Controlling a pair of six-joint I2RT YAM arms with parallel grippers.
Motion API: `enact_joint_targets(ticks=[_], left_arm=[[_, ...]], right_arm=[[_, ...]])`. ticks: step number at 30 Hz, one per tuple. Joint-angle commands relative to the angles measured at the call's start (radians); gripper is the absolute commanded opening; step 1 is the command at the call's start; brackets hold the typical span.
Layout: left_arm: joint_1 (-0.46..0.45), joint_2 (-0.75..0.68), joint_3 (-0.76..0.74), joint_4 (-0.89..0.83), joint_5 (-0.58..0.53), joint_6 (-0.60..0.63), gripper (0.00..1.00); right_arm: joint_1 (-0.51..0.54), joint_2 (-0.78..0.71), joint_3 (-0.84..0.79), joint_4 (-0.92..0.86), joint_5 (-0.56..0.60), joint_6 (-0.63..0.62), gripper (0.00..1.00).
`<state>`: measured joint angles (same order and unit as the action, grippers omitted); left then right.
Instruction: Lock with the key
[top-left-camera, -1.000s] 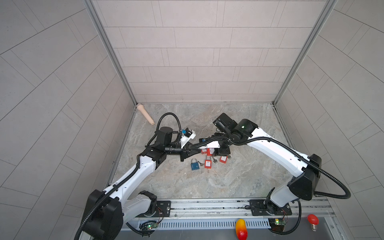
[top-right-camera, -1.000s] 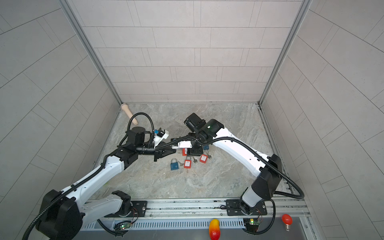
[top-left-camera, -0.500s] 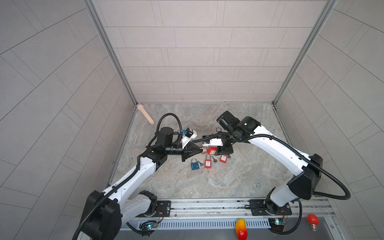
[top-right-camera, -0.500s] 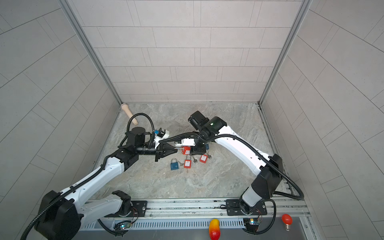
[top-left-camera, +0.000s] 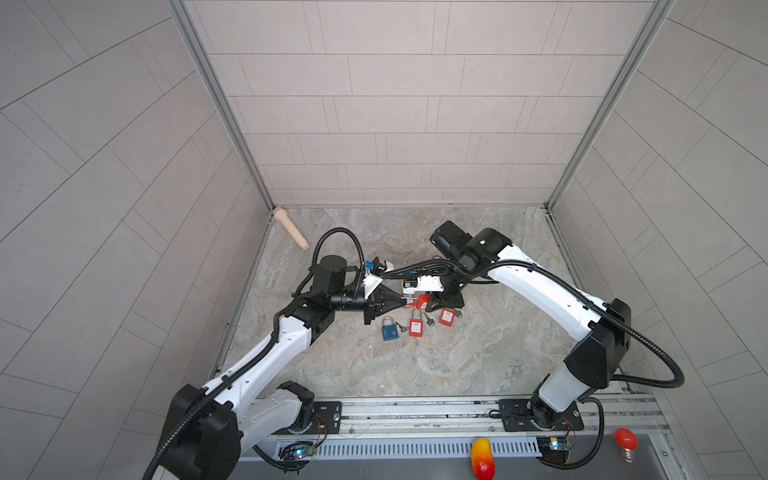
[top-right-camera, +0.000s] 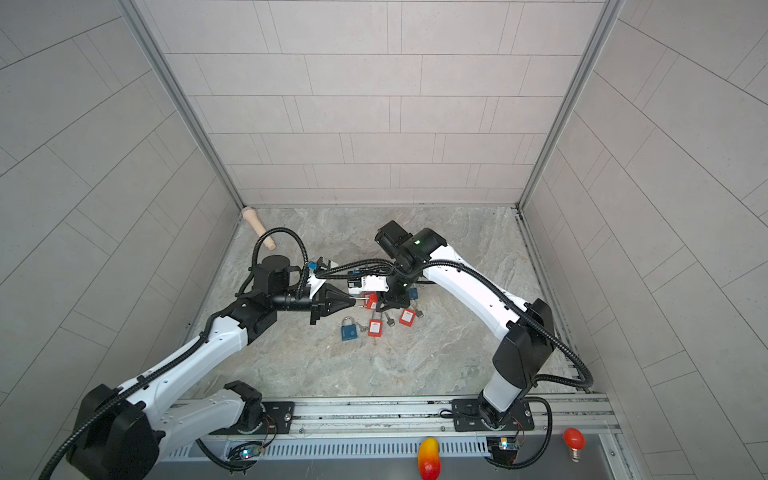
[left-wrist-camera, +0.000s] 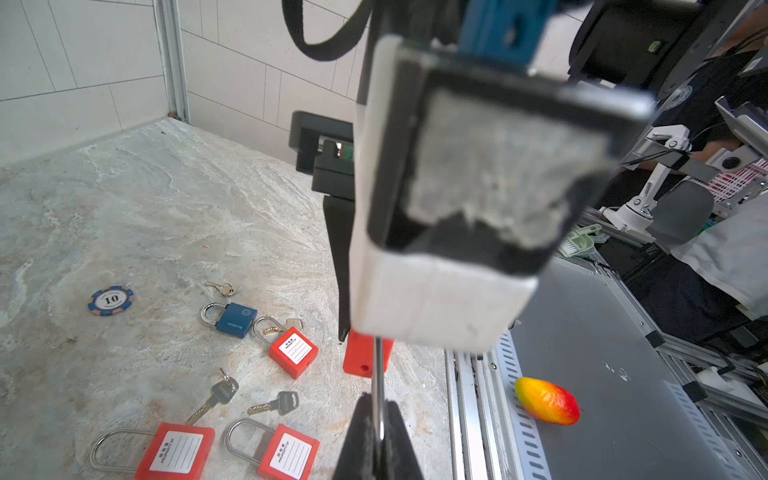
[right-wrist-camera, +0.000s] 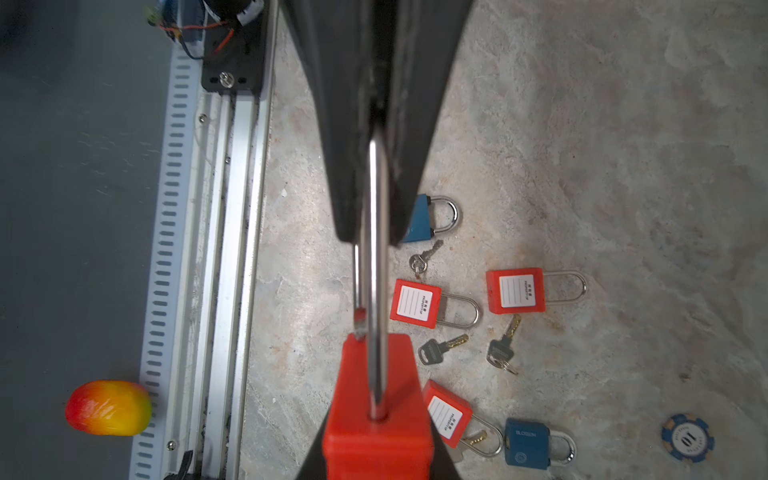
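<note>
Bright even light, blurred close foreground

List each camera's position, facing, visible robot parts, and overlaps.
Top view: high over the front rail, tilted down at the table; both arms whole.
Top view: alongside, same table, same arms.
Left wrist: along the left end effector toward the held red padlock; right arm's housing blocks the middle.
Right wrist: along the right end effector, facing the left fingers on the shackle.
Shared: both wrists see that padlock, poker chip, mango.
</note>
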<state>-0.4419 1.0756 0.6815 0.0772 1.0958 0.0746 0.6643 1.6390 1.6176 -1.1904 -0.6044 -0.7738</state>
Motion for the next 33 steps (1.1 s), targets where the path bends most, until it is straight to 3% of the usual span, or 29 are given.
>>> enact_joint_targets(ticks=[1,18,25,27,30,33], left_arm=[[-0.015,-0.021,-0.019,0.047,0.023,0.008,0.0],[-0.141,0.032,-0.053,0.272,-0.124,0.011,0.0],[-0.154,0.055,-0.062,0.31,-0.123,-0.01,0.0],[-0.152,0.066,-0.067,0.346,-0.117,-0.039,0.0],[-0.149,0.073,-0.084,0.432,-0.111,-0.085,0.0],[-0.143,0.072,-0.081,0.45,-0.102,-0.091,0.0]], right_arm=[[-0.025,-0.002,0.024,-0.025,-0.212,-0.048,0.05],[-0.017,0.023,0.082,0.041,-0.259,-0.063,0.0],[-0.02,0.025,0.087,0.07,-0.239,-0.05,0.01],[-0.019,0.018,0.087,0.09,-0.209,-0.036,0.08],[-0.024,0.01,0.104,0.072,-0.087,-0.014,0.35],[-0.056,-0.011,0.135,0.004,-0.006,-0.015,0.47]])
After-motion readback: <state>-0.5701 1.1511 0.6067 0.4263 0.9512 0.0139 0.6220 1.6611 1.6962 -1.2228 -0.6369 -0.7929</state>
